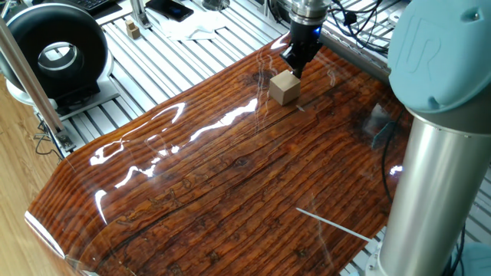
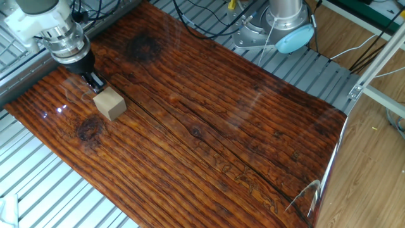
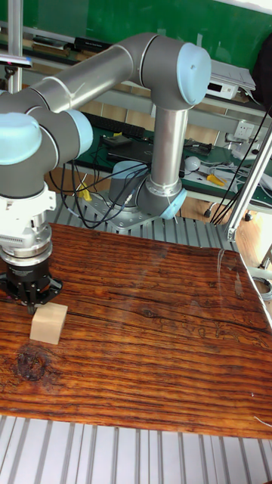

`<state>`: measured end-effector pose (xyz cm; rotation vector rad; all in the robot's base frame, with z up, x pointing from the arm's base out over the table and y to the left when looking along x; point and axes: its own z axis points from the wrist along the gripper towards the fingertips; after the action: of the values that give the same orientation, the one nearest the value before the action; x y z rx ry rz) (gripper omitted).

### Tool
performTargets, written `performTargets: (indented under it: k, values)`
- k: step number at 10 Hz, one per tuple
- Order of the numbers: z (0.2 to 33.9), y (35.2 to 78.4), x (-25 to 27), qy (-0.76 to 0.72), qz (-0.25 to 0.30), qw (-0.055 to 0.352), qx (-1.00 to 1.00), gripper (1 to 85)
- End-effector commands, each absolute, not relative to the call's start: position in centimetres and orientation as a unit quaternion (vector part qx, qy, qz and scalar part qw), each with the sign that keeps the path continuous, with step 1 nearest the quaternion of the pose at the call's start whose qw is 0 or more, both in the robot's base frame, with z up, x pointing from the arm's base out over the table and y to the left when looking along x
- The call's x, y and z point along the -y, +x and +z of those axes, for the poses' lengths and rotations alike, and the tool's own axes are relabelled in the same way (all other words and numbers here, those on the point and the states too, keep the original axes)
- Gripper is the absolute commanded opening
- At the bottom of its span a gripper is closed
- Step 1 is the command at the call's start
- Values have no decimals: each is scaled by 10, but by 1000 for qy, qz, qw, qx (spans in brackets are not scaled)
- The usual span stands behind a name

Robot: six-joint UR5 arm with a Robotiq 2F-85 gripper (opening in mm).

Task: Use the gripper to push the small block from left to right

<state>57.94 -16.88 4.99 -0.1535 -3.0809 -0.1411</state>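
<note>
Gleaming wood-grain table; fingers touching small block.

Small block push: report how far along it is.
Done: the gripper is down at block level, fingers together, its tips against the small block. In hand: the push itself, with the block a little way in from the wooden table edge on the arm's side. Left: nearly the whole board, bare ahead of the block.
</note>
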Motion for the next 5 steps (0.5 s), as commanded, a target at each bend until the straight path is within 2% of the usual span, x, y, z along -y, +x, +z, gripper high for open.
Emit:
performTargets:
  k: [1,5]
  values:
    - [51,582,155,-57,-60,22,996,10]
    - [53,583,138,-64,-71,19,995,10]
